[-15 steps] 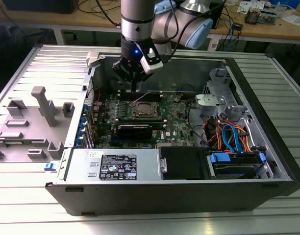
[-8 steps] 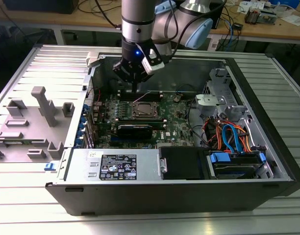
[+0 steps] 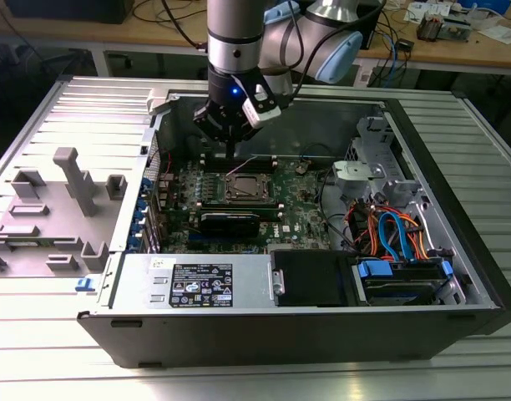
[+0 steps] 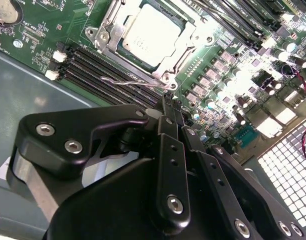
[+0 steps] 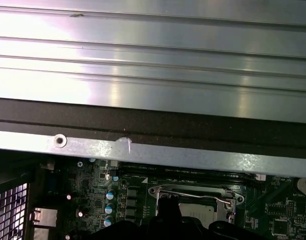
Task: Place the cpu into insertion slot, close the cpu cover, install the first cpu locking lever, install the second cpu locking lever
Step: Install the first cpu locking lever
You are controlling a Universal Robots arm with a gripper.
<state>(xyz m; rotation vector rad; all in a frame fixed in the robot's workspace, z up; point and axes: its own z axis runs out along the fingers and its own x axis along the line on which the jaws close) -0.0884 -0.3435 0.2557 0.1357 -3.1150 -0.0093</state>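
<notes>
The claw [image 3: 230,153] hangs just beside the insertion slot [image 3: 228,191] in the exterior view, probably placed to work a lever. The second wrist view shows what that one cannot: its fingers are pressed together on nothing, tips by a wire locking lever [image 4: 133,81], with the cpu [image 4: 153,32] seated under the closed cpu cover [image 4: 190,37]. The first wrist view adds the case rim [image 5: 193,157] beyond the socket.

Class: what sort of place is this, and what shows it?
Probably a robotics lab or electronics workshop: a robot arm reaches into an open computer case on a ribbed metal table, and the workbench behind carries cables and loose electronics.
</notes>
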